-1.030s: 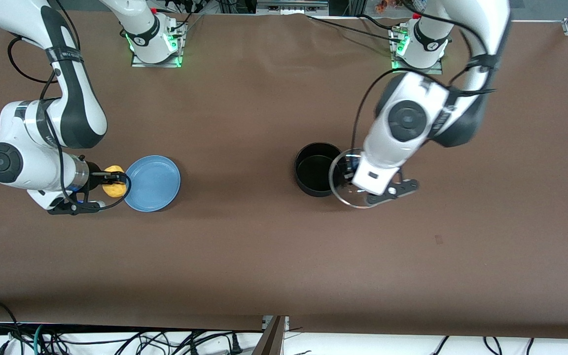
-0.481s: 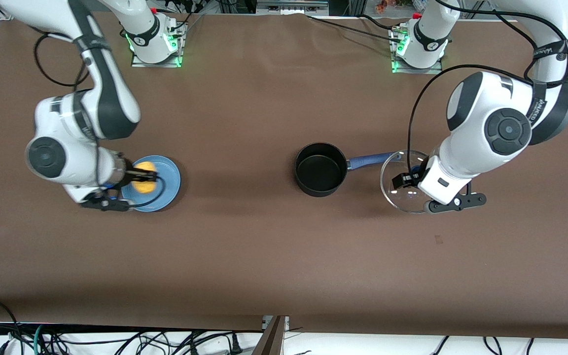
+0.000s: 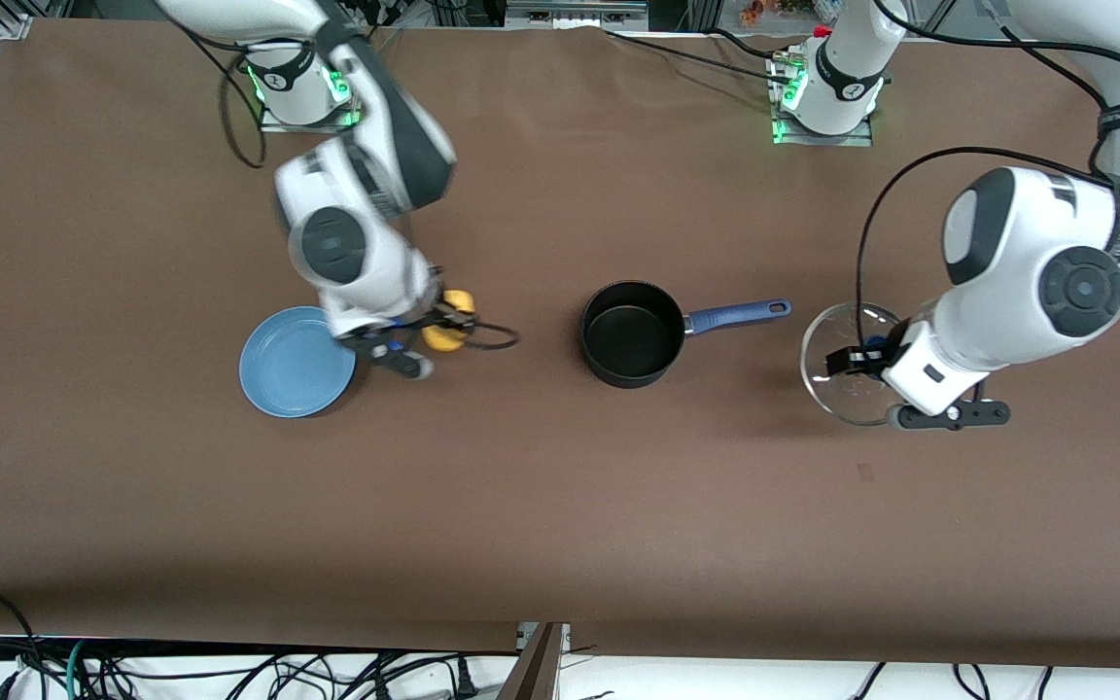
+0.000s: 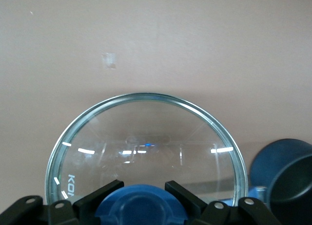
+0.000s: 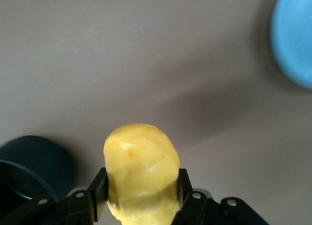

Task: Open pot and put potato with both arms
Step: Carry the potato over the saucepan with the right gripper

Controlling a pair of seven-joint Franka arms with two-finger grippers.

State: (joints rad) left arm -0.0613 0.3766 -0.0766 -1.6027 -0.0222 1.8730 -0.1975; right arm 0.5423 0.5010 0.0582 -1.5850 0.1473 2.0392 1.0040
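**Pot open, potato aloft**

Right gripper (image 3: 451, 326) clenched on potato (image 3: 445, 327), up over bare table (image 3: 560, 506) between plate (image 3: 288, 365) and pot (image 3: 630, 333). Pot uncovered, standing mid-table, handle (image 3: 737, 315) pointing toward left arm's end. Left gripper (image 3: 861, 356) clamped on blue knob (image 4: 140, 206) of glass lid (image 3: 837, 374), carried level above table just past handle's tip. Plate resting toward right arm's end, beside right gripper

Black pot (image 3: 632, 333) open (blue handle); yellow potato (image 3: 446, 335) airborne.
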